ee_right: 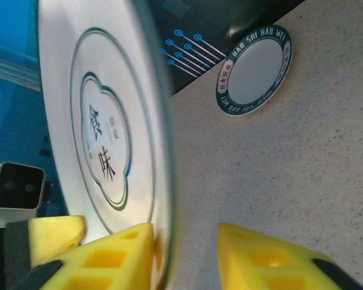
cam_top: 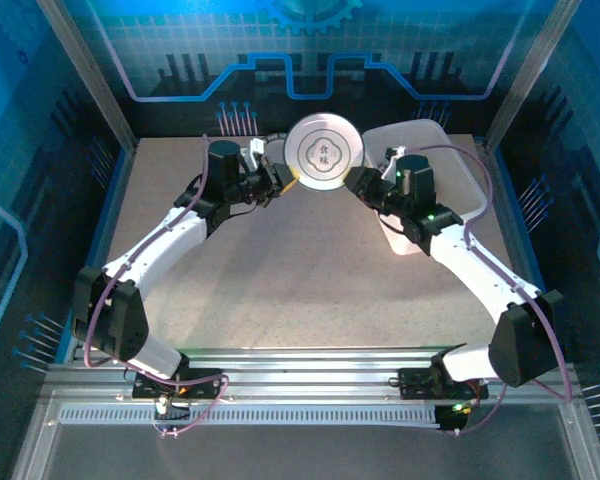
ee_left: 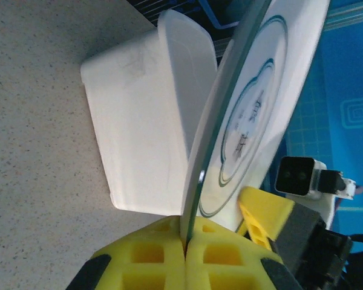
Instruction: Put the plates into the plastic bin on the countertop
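light: bright, overhead, blue glow on back wall (cam_top: pixel 310 40) | shadows: faint, soft on table (cam_top: pixel 310 270) | focus: plate (ee_right: pixel 103 139) rim blurred close-up in right wrist view

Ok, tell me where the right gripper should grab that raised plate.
Take the plate by its right rim, opposite where the left gripper clamps, coming edge-on from the right: it is thin and held off the countertop, so a finger fits each face.
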`<state>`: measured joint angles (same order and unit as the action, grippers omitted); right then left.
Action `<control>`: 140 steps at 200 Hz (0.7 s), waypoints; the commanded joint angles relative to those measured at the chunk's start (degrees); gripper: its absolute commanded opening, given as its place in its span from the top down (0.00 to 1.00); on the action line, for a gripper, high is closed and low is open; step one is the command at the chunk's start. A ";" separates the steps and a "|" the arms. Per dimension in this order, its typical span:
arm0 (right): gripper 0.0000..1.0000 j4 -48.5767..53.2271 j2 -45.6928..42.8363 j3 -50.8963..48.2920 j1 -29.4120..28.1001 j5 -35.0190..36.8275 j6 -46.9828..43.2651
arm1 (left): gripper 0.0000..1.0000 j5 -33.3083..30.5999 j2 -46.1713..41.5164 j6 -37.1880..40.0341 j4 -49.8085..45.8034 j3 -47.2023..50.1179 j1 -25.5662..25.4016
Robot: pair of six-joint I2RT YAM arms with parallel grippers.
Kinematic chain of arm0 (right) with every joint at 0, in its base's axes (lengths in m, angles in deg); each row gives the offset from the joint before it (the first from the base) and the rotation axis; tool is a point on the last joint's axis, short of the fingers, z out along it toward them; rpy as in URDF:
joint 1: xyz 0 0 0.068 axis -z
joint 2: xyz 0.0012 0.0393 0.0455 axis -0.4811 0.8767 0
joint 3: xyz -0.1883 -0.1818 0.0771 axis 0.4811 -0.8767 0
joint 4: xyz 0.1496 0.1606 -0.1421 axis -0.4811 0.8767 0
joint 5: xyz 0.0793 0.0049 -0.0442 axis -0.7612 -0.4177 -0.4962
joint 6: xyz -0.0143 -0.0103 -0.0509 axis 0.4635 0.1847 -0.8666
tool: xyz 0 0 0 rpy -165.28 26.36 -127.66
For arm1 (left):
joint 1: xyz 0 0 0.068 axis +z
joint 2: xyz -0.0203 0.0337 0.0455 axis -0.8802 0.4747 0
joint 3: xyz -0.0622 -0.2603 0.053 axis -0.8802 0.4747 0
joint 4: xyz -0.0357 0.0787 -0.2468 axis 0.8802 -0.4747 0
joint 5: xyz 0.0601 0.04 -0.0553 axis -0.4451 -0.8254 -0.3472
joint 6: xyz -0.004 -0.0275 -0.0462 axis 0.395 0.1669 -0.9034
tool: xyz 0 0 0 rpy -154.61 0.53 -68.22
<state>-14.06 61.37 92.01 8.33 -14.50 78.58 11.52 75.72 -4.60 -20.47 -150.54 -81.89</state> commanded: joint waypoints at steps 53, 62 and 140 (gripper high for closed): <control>1.00 -5.25 -5.80 -4.61 2.25 4.25 2.75 | 0.93 5.08 3.40 -2.26 2.23 -7.72 -2.33; 1.00 -5.28 -7.62 -5.34 2.85 5.32 2.73 | 0.86 5.34 4.32 -2.14 1.78 -9.06 -2.65; 1.00 1.18 -14.62 -4.90 14.61 5.58 2.36 | 0.09 1.80 9.35 3.75 -5.24 -18.63 -3.37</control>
<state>-14.35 48.65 86.24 19.85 -9.87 82.08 14.62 84.05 -4.14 -21.91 -166.54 -85.19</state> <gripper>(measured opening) 0.063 0.844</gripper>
